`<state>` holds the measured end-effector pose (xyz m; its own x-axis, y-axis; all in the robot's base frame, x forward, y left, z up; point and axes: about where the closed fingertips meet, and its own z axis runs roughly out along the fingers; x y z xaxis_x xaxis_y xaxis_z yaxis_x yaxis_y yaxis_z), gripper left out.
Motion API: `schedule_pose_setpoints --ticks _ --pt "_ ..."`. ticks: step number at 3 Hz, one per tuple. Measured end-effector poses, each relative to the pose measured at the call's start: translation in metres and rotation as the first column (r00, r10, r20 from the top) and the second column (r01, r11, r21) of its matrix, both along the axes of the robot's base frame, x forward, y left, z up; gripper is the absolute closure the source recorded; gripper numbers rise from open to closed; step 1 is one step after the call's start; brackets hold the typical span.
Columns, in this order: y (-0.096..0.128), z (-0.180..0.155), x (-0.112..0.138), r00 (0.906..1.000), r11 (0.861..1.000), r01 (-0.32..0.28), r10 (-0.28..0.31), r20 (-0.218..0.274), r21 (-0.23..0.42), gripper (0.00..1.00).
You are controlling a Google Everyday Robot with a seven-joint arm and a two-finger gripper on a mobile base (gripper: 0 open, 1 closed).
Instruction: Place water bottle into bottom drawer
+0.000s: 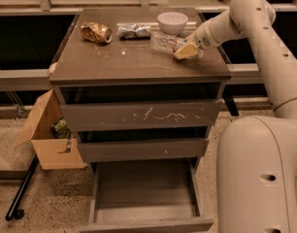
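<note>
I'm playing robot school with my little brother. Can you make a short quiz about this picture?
1. True or false: the bottom drawer is pulled open.
2. The gripper is over the cabinet top, right beside which thing? A) can B) bottle C) cardboard box
3. Fill in: the white ___ stands just behind the bottle.

Key: 1 true; 2 B; 3 bowl.

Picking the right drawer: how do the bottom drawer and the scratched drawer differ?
The bottom drawer is pulled out, tray exposed; the scratched drawer sits back. Bottom drawer's front is plain; scratched drawer's has white marks. Both grey-brown. The gripper is at the water bottle on top.
</note>
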<state>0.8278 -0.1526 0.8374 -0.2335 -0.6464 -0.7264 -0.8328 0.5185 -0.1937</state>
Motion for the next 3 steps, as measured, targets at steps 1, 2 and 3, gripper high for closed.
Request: schedule_pose_setpoints --ticks 1,2,3 --pt "-0.002 0.017 -0.017 0.9988 0.999 -0.044 0.044 0.022 0.012 0.88" --pt "-0.003 0.044 -0.054 0.9912 0.993 -0.122 0.122 0.051 -0.001 1.0" --pt "-0.004 0.059 -0.101 0.9819 0.983 -0.181 0.18 0.058 0.016 1.0"
